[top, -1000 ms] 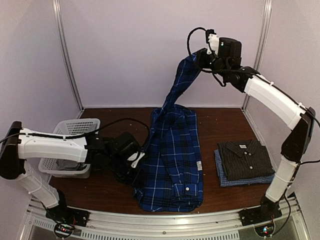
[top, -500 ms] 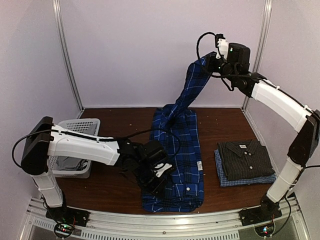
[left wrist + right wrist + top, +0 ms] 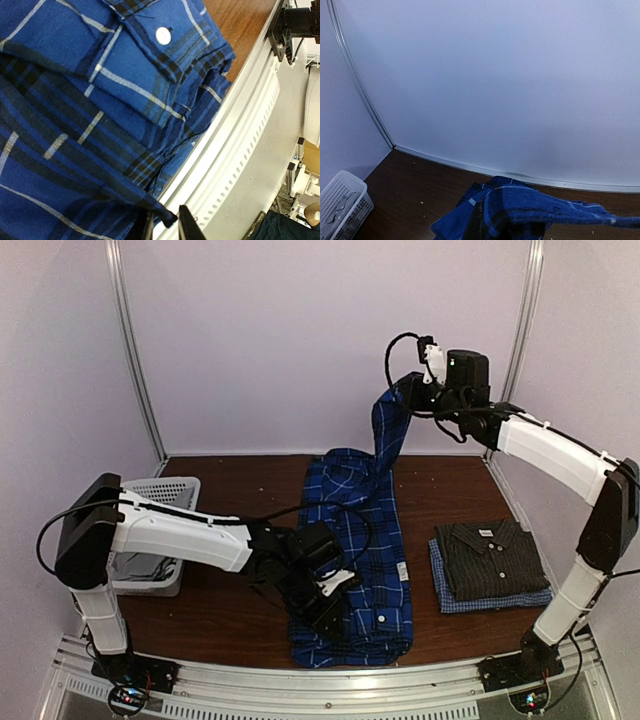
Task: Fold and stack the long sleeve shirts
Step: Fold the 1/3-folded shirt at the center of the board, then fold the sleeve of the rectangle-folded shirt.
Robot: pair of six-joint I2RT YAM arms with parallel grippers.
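Tabletop (image 3: pixel 230 480); shirt (image 3: pixel 355 530) seemingly between right fingers (image 3: pixel 408 392)

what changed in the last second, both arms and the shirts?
The left tool swept right and toward the near edge, carrying the left side of the blue plaid shirt inward, so the shirt lies narrower. The right tool, shut on the raised sleeve, shifted slightly right and lower. Unchanged: the dark grey shirt stacked on the pale blue shirt, and the white mesh basket.
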